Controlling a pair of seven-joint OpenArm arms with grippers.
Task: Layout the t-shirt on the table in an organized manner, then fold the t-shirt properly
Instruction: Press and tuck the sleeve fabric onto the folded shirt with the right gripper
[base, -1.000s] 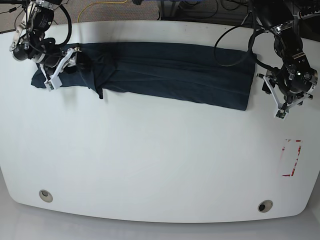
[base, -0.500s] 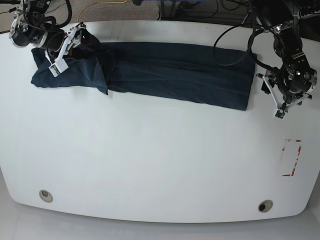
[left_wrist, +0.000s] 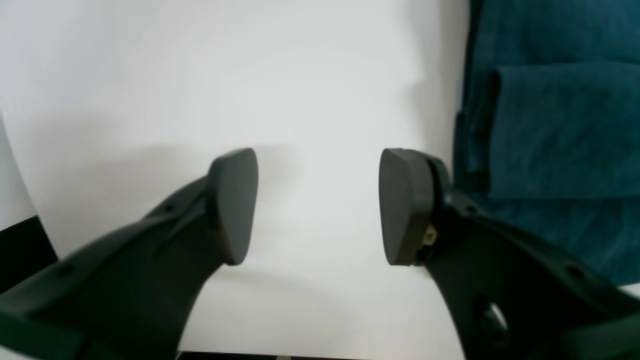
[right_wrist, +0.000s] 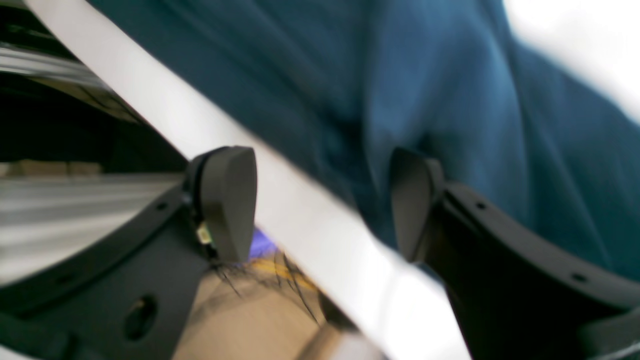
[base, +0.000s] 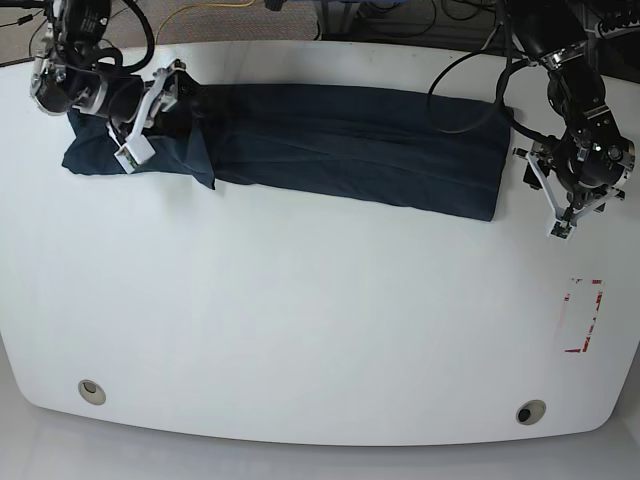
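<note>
The dark navy t-shirt (base: 340, 145) lies folded lengthwise in a long band across the far part of the white table (base: 300, 330). My right gripper (base: 150, 115) is open above the shirt's left end, near the table's far edge. In the right wrist view the right gripper (right_wrist: 320, 200) holds nothing, with shirt fabric (right_wrist: 400, 75) and the table's edge (right_wrist: 300, 215) behind its jaws. My left gripper (base: 542, 197) is open and empty just right of the shirt's right end. In the left wrist view the left gripper (left_wrist: 317, 205) is over bare table, with the shirt (left_wrist: 550, 125) beside its right finger.
Two round grey grommet holes (base: 91, 391) (base: 530, 412) sit near the front edge. A red-white tape rectangle (base: 583, 315) is at the right. Cables (base: 470, 80) hang from the left arm over the shirt's right end. Floor and wires lie beyond the far edge.
The shirt's left end is still bunched. My right gripper let it go, rose toward the far edge, then shifted slightly right. The left arm has not moved.
</note>
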